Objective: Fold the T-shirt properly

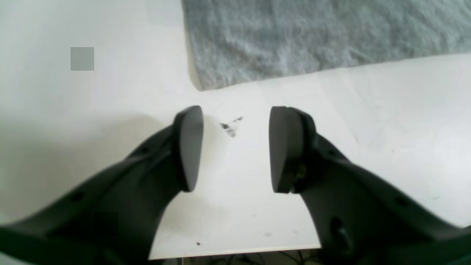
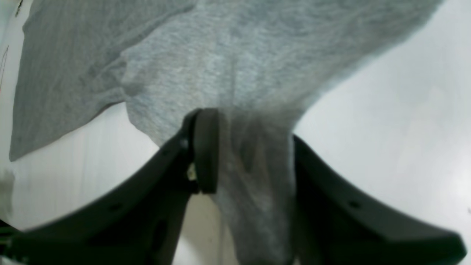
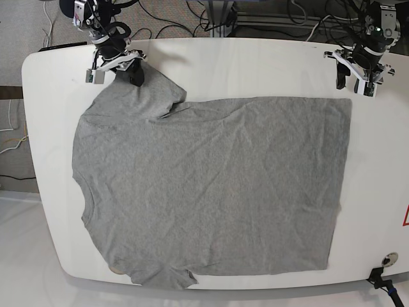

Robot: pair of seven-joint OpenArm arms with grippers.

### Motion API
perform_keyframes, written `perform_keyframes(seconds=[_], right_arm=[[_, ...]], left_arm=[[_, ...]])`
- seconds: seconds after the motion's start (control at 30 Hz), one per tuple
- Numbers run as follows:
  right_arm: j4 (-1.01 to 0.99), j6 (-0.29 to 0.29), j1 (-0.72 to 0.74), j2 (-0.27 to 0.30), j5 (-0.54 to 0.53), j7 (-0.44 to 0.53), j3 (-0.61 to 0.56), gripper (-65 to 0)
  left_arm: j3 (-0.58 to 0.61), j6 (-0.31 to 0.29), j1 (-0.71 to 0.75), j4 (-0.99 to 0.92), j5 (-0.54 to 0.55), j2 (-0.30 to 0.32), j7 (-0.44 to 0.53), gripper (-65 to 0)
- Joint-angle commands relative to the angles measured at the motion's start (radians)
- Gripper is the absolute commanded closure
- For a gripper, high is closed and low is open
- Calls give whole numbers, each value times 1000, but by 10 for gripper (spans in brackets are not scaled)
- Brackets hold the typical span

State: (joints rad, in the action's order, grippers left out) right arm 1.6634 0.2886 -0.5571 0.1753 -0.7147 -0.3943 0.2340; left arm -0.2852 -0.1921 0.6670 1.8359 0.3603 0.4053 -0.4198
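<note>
White table with rounded corners fills the base view, and the T-shirt lies spread flat over most of it — plain heather grey, wrinkled, neck opening toward the view's left edge and hem toward its right. Taking the T-shirt as landmark: at its near edge one sleeve sits crumpled, close to the table's front rim. Off its near hem corner, a small round fitting is set in the table top, with a red triangle mark a little beyond. Farther back, past the far hem corner, the left end effector hangs over bare table, apart from the cloth; the left wrist view shows its two dark pads spread with nothing between them, a small black smudge on the table in the gap, and the T-shirt's corner just ahead. At the far sleeve, the right end effector is clenched on the fabric — the right wrist view shows a bunched fold of grey cloth pinched between its pads. Beyond the table's back rim, black cables trail over the floor.
</note>
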Motion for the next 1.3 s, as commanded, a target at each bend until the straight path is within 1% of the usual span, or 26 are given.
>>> perform_keyframes(seconds=[0.0, 0.07, 0.2, 0.3, 0.4, 0.43, 0.63, 0.8, 1.03, 1.27], right_arm=[[-1, -21, -10, -1, 45, -49, -19, -83], [-2, -21, -6, 1, 49, -54, -16, -5], [-2, -20, -5, 0, 50, -61, -11, 0], [1, -19, -4, -1, 52, -54, -9, 0], [1, -22, -5, -1, 49, -64, -6, 0], [-5, -5, 6, -3, 48, -75, -5, 0], [-5, -1, 8, 0, 45, -83, -6, 0], [1, 0, 11, -1, 44, -77, -3, 0], [-2, 1, 10, 0, 39, -76, -4, 0], [-2, 7, 14, 1, 43, -75, -2, 0]], left_arm=[[-5, -2, 3, 9, 16, 12, 6, -278], [-8, -6, -12, 1, 41, 18, -12, -278], [-4, -9, -52, -34, 117, 21, -56, -290], [-16, -8, -87, -84, 197, 30, -84, -304], [-31, -13, -110, -121, 255, 38, -107, -311], [-15, -20, -107, -109, 220, 35, -105, -320], [35, -22, -151, -99, 205, 44, -78, -333], [87, -23, -204, -143, 163, 46, -67, -333], [101, -29, -273, -238, 132, 44, -60, -335], [96, -36, -312, -291, 140, 39, -77, -337]])
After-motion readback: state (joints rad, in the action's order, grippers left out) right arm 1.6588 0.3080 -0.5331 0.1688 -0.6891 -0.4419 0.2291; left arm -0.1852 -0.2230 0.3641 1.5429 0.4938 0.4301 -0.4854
